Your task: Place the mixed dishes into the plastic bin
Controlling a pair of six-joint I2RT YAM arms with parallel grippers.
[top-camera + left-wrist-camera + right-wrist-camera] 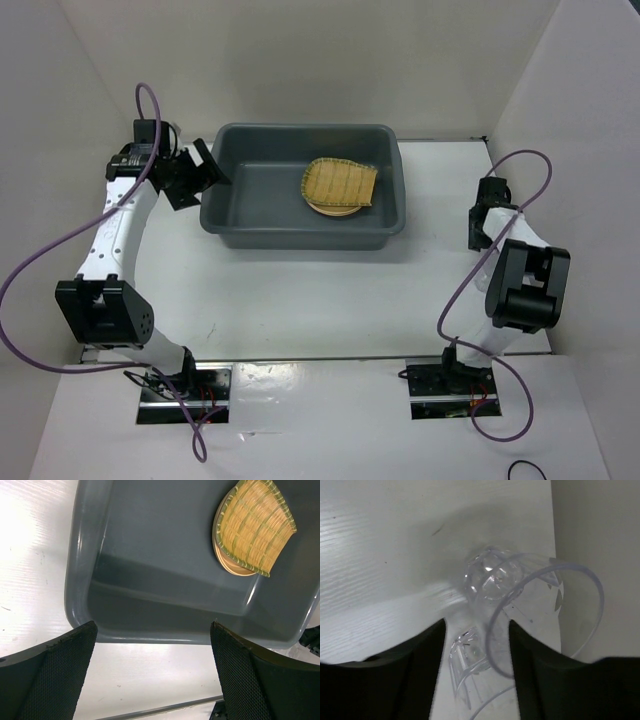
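Note:
The dark grey plastic bin [300,238] stands at the back centre. Inside it the yellow-green bamboo tray [342,183] lies on a tan-orange plate [330,210]; I cannot tell whether a second plate is under it. The left wrist view shows the bin [150,580], tray [255,527] and plate edge [230,565]. My left gripper [205,170] is open and empty over the table by the bin's left rim [152,650]. My right gripper [487,220] is low at the right wall. Its jaws stand narrowly apart [477,645] around one clear cup [467,665]; a second clear cup [492,575] sits just beyond, touching it.
White walls enclose the table on the left, back and right. The cups sit near the right wall [595,530]. Purple cables loop off both arms. The table's front edge strip [165,707] shows below the left fingers.

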